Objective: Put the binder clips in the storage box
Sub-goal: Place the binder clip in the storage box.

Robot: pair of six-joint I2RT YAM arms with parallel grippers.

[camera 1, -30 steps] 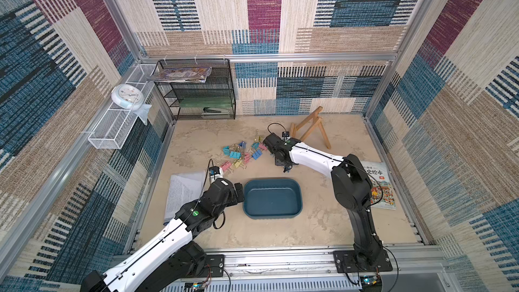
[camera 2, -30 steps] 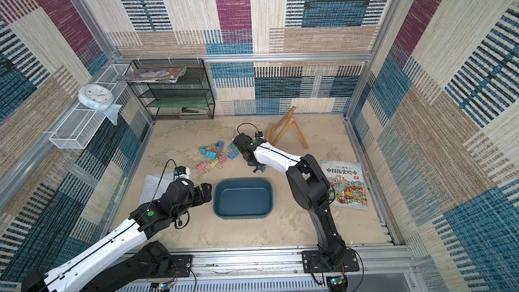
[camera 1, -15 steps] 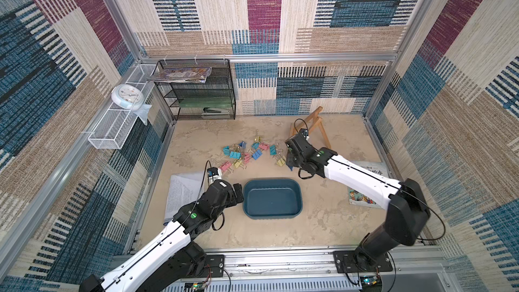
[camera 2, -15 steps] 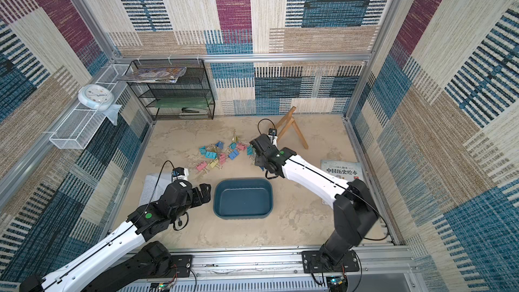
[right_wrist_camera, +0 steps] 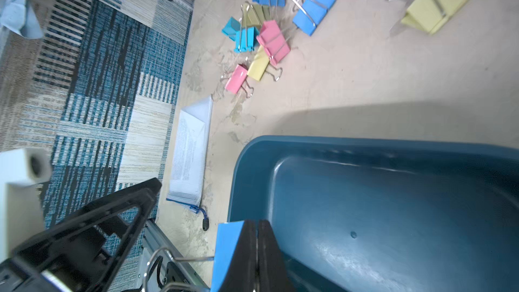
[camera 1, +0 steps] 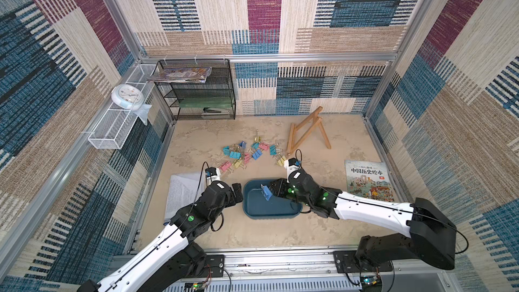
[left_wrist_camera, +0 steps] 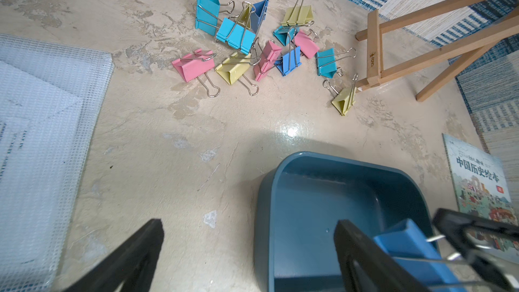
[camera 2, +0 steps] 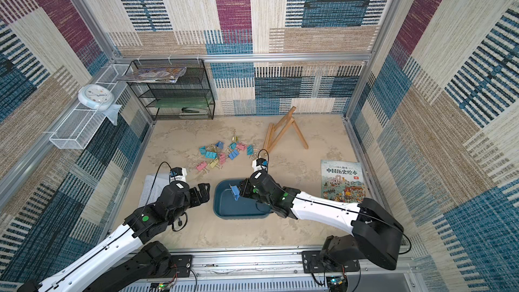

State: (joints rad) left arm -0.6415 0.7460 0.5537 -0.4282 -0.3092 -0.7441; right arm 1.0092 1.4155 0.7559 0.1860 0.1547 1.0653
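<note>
**Blue clip (camera 1: 265,192) gripped over storage box (camera 1: 264,209) by right hand (camera 1: 271,189); left hand (camera 1: 237,192) released**

The blue clip is pinched in the clenched right hand and is held inside the storage box's outline, toward the box's far corner on the left arm's side. This is seen in both top views. Contact with the box floor cannot be told. In the left wrist view the clip's wire handles are seen running from the blue body into the right hand's fingers (left_wrist_camera: 455,221). In the right wrist view those fingers (right_wrist_camera: 245,248) are pressed flush together, with the blue body just beside them.

The left hand is opened wide and nothing is gripped in it. It is held just beside the box's short end on the left arm's side.

The other binder clips (camera 1: 247,153), pink, yellow, blue and teal, are left in a loose heap on the bench (camera 1: 196,141), beyond the box's far long side and apart from it. One yellow clip (camera 1: 280,161) is set off from the heap, between the box's far side and a wooden easel (camera 1: 306,133).

A picture book (camera 1: 366,176) is laid flat on the right arm's side of the box. A mesh pouch (camera 1: 182,195) with papers is laid flat on the left arm's side of the box, past the left hand.
</note>
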